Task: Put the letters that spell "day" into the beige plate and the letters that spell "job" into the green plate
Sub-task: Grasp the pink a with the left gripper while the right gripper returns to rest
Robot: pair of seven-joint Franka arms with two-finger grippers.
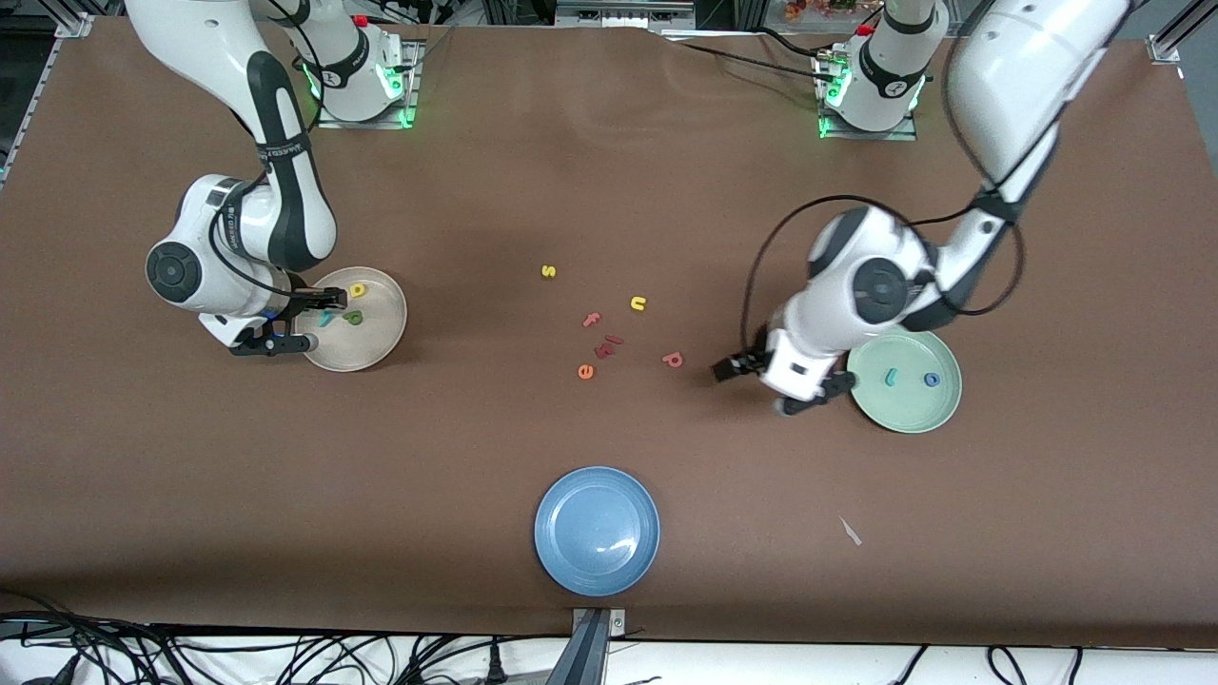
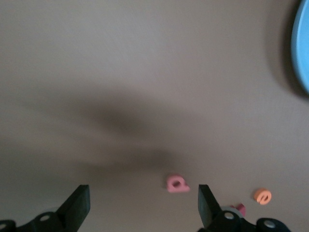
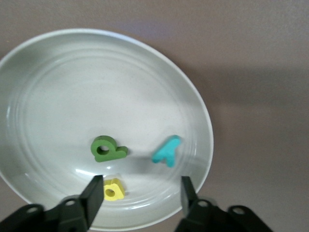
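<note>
The beige plate (image 1: 381,335) (image 3: 72,87) holds the yellow "a" (image 1: 358,290) (image 3: 114,189), the green "d" (image 1: 354,318) (image 3: 108,149) and the teal "y" (image 1: 328,317) (image 3: 166,151). My right gripper (image 1: 306,322) (image 3: 141,193) hangs open over that plate's rim, holding nothing, one finger beside the "a". In the green plate (image 1: 904,411) lie the teal "j" (image 1: 892,377) and the blue "o" (image 1: 932,380). The pinkish "b" (image 1: 673,359) (image 2: 177,183) rests on the table. My left gripper (image 1: 775,385) (image 2: 142,205) is open and empty over the table between the "b" and the green plate.
Loose letters lie mid-table: a yellow "s" (image 1: 547,271), a yellow "u" (image 1: 638,303), a pink "f" (image 1: 592,320), dark red pieces (image 1: 609,344) and an orange "e" (image 1: 585,372) (image 2: 262,196). A blue plate (image 1: 597,530) (image 2: 301,48) sits near the front edge.
</note>
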